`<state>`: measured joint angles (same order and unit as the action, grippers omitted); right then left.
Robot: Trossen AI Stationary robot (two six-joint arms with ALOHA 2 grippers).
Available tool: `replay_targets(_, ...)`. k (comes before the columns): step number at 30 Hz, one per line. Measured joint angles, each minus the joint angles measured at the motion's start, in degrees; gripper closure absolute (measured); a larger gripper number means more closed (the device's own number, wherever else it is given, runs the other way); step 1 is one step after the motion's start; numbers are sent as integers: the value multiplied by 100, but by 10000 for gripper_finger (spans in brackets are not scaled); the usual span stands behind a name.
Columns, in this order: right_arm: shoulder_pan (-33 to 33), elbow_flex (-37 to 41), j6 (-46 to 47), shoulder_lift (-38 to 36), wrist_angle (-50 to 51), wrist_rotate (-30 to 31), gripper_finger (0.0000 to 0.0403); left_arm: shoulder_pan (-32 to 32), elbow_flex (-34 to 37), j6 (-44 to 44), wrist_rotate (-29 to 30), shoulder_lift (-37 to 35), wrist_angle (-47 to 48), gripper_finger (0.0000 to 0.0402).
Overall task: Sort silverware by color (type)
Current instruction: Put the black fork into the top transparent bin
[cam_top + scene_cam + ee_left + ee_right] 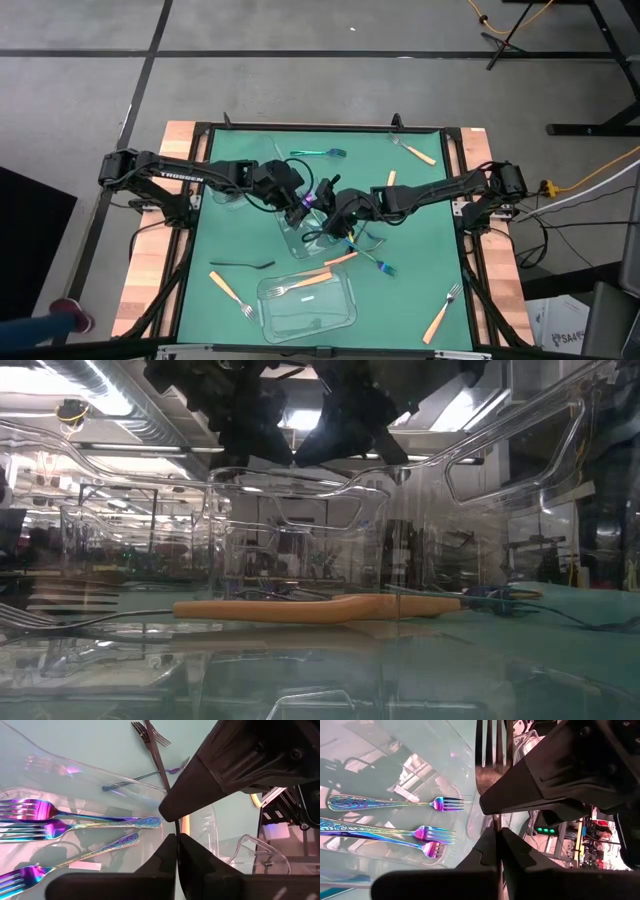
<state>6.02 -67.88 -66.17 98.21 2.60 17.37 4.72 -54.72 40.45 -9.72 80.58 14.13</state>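
High view: both arms meet mid-counter over a clear bin [300,232]. Left gripper [176,840] is clenched on a thin fork [176,827]; right gripper [496,831] grips the same fork [492,742]. Iridescent forks [75,822] lie in the bin just beneath both jaws.

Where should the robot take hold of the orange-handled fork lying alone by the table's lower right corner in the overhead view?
Probably best to grip the orange-handled fork midway along its handle, coming straight down from above and closing across the slim width. It lies flat and diagonal on the green mat, with bare space on both sides.
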Motion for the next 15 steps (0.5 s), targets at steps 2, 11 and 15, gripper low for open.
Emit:
replay_targets(2,0,0,0,0,1,4,402,1,0,0,0,0,-3,397)
replay_targets(11,0,0,3,0,-7,8,374,-2,0,-7,-8,0,-42,399)
replay_targets(15,-7,0,9,0,-4,6,341,-4,0,-13,-20,0,-79,400)
